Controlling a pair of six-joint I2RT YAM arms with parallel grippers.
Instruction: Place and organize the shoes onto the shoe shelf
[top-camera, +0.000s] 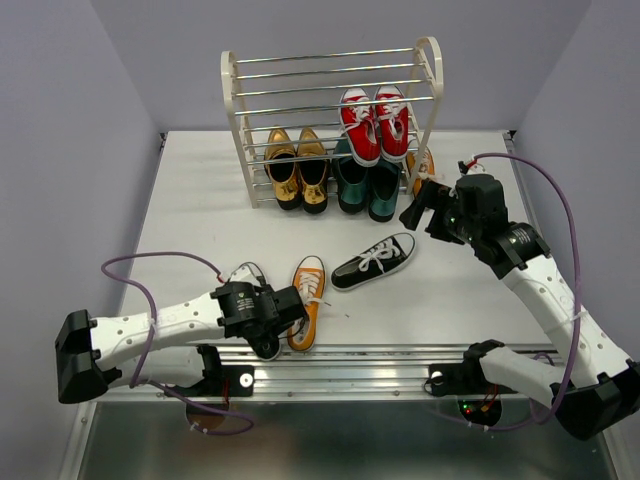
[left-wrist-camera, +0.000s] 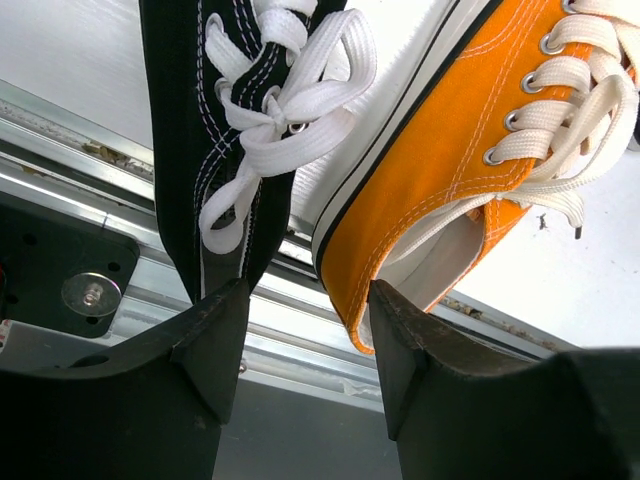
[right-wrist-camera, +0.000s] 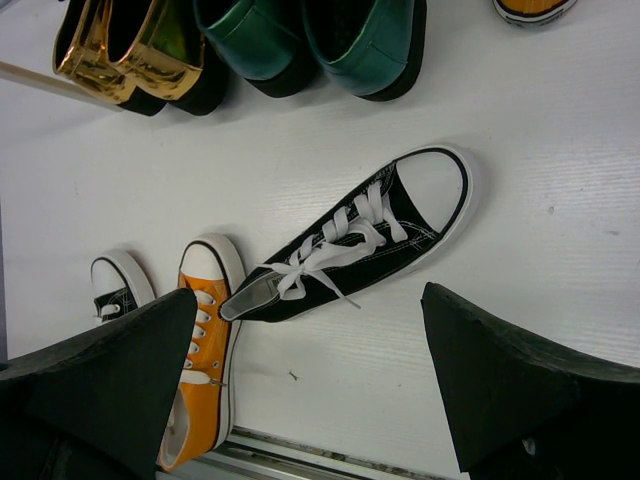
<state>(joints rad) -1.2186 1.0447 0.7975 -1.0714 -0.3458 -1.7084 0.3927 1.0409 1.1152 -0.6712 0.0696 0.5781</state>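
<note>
The cream shoe shelf (top-camera: 236, 110) stands at the back, with two red sneakers (top-camera: 375, 122) on the top tier. An orange sneaker (top-camera: 307, 300) lies at the front, beside a black one (top-camera: 243, 274) that my left arm mostly hides. My left gripper (top-camera: 295, 308) is open at their heels. In the left wrist view its open gripper (left-wrist-camera: 305, 290) has the black shoe (left-wrist-camera: 190, 120) by one finger and the orange heel (left-wrist-camera: 450, 160) by the other. A second black sneaker (top-camera: 375, 262) lies mid-table. My right gripper (top-camera: 420, 205) hangs open and empty above it (right-wrist-camera: 350, 245). Another orange sneaker (top-camera: 425, 165) sits by the shelf's right foot.
A glossy gold pair (top-camera: 297, 170) and a dark green pair (top-camera: 365, 180) stand at the shelf's bottom. A metal rail (top-camera: 400, 355) runs along the table's near edge, just behind the orange sneaker's heel. Grey walls close in on both sides.
</note>
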